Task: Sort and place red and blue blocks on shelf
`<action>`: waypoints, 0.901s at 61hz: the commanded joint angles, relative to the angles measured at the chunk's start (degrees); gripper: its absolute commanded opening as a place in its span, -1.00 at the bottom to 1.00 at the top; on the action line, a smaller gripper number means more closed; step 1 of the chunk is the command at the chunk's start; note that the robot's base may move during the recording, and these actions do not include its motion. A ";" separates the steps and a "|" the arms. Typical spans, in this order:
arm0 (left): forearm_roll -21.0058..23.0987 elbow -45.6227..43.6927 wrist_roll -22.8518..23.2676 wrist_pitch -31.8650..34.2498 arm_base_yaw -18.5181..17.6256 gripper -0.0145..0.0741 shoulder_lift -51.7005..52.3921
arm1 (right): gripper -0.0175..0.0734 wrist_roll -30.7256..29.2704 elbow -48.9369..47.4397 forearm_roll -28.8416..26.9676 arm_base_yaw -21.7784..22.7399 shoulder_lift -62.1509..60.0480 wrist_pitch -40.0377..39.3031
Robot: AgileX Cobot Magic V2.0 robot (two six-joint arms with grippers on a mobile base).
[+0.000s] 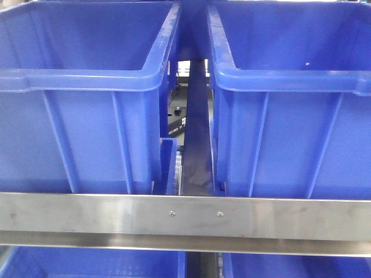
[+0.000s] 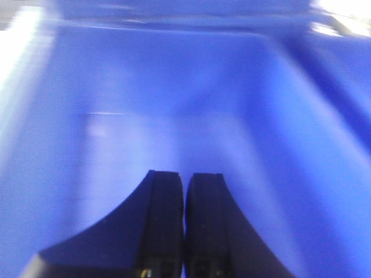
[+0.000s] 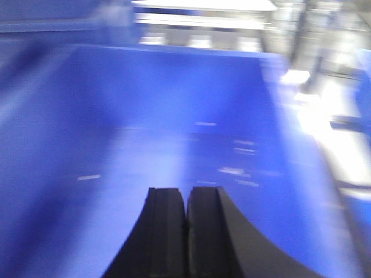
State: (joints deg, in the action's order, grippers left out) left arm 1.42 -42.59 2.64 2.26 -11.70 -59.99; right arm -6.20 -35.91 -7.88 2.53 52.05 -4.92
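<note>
On the shelf (image 1: 185, 215), behind its bolted steel front rail, two large blue bins sit side by side: the left bin (image 1: 81, 116) and the right bin (image 1: 290, 116), with a narrow gap between them. More blue bins show below the rail, cut off by the frame edge.

Each wrist view looks down into a blue bin over its own hand. The left hand (image 2: 184, 191) has its two dark fingers pressed together with nothing between them; the right hand (image 3: 186, 202) is likewise closed and empty. Neither the red nor the blue block appears in any view, so I cannot say where they are; none shows on the bin floors as far as the blur allows.

My judgement is that no block is being carried right now, so the step in hand is either between placements or after them. The next move would call for finding a block, which these views do not offer.

Both wrist views are heavily smeared, and neither arm shows in the front view
</note>
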 commanded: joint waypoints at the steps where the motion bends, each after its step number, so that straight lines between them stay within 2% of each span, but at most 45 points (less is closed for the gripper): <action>1: 0.55 -2.11 0.11 3.65 1.24 -0.40 2.96 | -0.56 -0.25 -2.02 -0.65 2.71 -1.03 -4.57; 11: 0.55 -0.98 0.11 1.00 2.32 -0.40 6.73 | -0.56 -0.25 -1.34 -1.04 3.04 -3.36 -1.46; 23: 0.55 4.78 0.11 1.11 4.73 -0.40 12.09 | -0.56 -0.25 5.82 -1.29 3.04 -9.80 -3.72; 29: 1.21 8.26 0.11 2.86 6.03 -0.40 15.08 | -0.56 -0.25 10.24 -1.91 3.04 -14.12 -4.97; 36: 3.93 12.74 0.11 5.88 6.65 -0.40 19.15 | -0.57 -0.25 14.55 -1.91 3.04 -19.89 -5.19; 43: 3.94 15.74 0.11 5.63 6.65 -0.40 23.08 | -0.57 -0.25 16.95 -1.91 3.04 -25.52 -4.85; 55: 3.94 18.44 0.11 4.17 6.65 -0.40 29.72 | -0.57 -0.25 17.38 -1.91 3.04 -34.13 2.75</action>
State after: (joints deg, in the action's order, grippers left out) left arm 4.87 -22.85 2.64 2.29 -5.21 -32.22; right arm -6.20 -16.88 -9.74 5.26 20.18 -1.16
